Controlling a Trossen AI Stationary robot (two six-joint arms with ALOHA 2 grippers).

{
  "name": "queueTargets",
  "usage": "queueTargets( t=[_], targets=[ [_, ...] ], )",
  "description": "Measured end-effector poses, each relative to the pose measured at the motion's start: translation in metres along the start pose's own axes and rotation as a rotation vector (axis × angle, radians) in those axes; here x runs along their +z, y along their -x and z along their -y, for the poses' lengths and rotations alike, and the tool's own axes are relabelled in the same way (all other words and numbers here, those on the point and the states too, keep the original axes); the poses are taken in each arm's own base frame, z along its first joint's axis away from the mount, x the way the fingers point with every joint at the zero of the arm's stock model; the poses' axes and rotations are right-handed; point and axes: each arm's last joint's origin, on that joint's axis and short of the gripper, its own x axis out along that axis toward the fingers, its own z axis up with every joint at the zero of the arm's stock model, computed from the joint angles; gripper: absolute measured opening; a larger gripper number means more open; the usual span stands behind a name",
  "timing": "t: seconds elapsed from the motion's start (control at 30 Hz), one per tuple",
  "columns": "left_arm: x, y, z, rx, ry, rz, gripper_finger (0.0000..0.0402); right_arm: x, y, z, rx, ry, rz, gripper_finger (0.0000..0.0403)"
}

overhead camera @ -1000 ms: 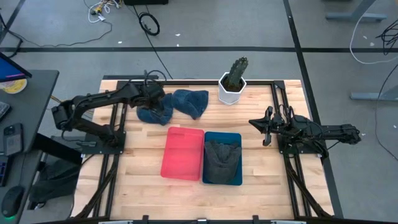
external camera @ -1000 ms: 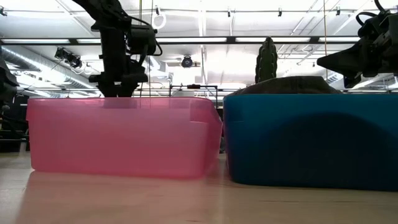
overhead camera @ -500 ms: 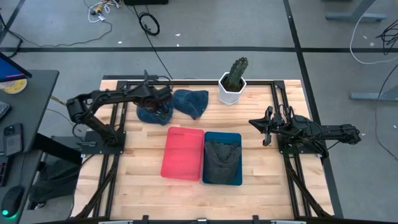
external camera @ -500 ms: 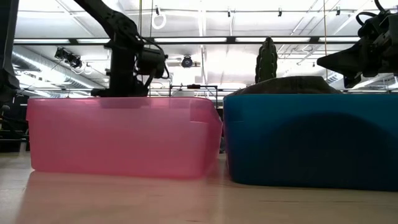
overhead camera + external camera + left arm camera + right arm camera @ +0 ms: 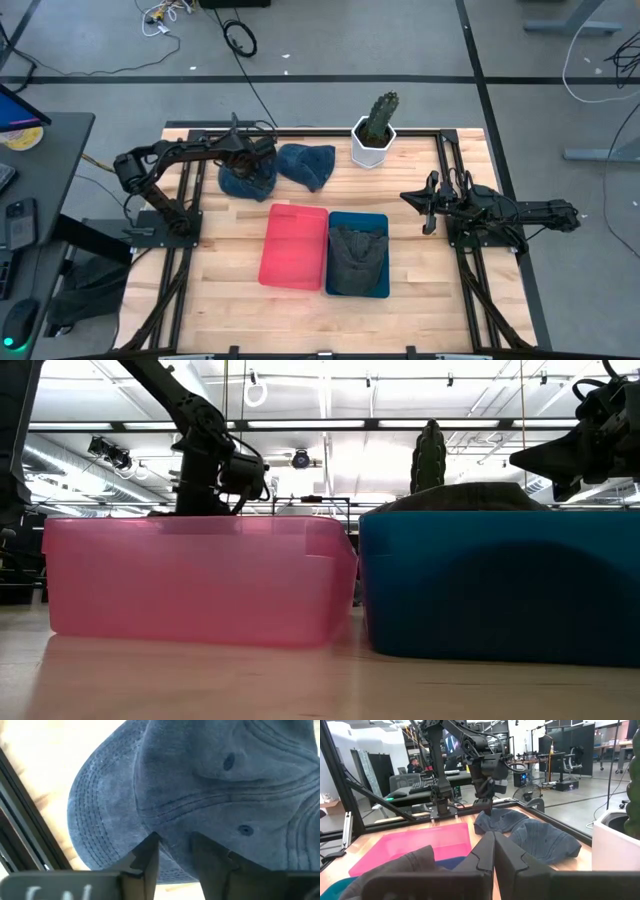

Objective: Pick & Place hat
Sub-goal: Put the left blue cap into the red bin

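Apparently left gripper [image 5: 174, 851] is closing on the blue hat [image 5: 200, 785] crown fabric.

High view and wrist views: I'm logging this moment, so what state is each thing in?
Left gripper: down on the left blue hat, fingers closing on its fabric.
Right blue hat: lying loose on the table.
Pink bin: empty.
Blue bin: holds a grey hat.
Right gripper: shut, empty.
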Motion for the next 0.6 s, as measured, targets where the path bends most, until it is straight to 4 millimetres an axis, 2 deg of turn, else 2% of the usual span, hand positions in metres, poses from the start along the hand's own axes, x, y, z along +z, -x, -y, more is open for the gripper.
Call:
queueTargets(
  t=[0.23, 0.47, 0.6],
  targets=[
    [0.000, -0.003, -0.012, 0.060, -0.110, -0.041, 0.0012, 0.000, 0.000, 0.000, 0.000, 0.000, 0.000, 0.0013],
    [-0.002, -0.001, -0.017, 0.108, -0.213, -0.050, 0.0004, 0.000, 0.000, 0.000, 0.000, 0.000, 0.000, 0.0013],
    [-0.009, 0.010, -0.019, 0.112, -0.298, -0.062, 0.0003, 0.000, 0.000, 0.000, 0.000, 0.000, 0.000, 0.0013]
  ],
)
